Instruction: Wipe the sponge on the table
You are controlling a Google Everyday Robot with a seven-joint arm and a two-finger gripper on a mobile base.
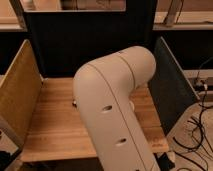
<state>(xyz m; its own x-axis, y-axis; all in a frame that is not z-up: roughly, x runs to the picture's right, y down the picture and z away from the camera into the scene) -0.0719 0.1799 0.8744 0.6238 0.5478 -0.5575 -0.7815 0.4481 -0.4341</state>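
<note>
A smooth, glossy off-white arm fills the middle of the frame, a rounded tube bent like an elbow: it rises from the lower centre, turns at the upper right of centre and points away toward the back. Two small oval slots mark its near face. Beneath it lies one table of pale wooden planks with visible grain. Three panels wall it in: a tan woven panel at left, a dark mesh panel at right, and a dark back panel. The gripper is hidden behind the bent arm, jaws slightly apart. The sponge is out of sight, covered by the arm. Black cables trail at lower right.
</note>
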